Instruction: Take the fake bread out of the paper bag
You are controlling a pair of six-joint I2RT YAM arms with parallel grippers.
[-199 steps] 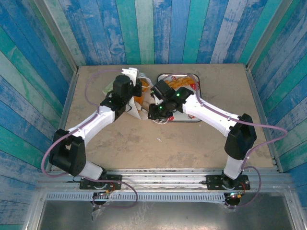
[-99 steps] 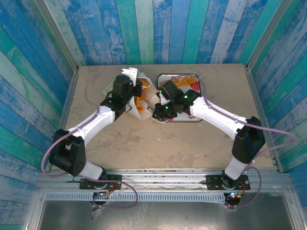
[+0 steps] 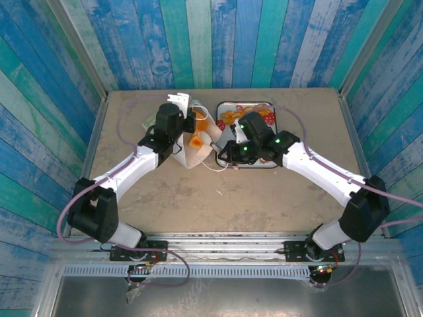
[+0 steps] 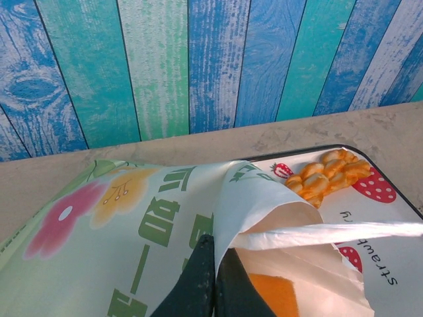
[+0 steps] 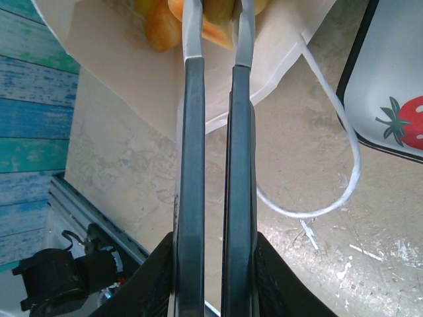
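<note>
The tongs in my right hand [image 5: 218, 16] pinched an orange pastry [image 5: 221, 33] inside the paper bag [image 5: 119, 72], my left hand [image 4: 215, 249] clamping its rim; that shallow grip risked dropping it.

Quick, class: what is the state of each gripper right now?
Left gripper: closed, pinching the paper bag at its edge.
Right gripper: closed on tongs that pinch an orange piece of fake bread at the bag's mouth.

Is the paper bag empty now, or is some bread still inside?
Not empty: orange fake bread shows inside the open mouth of the paper bag, in both wrist views.
</note>
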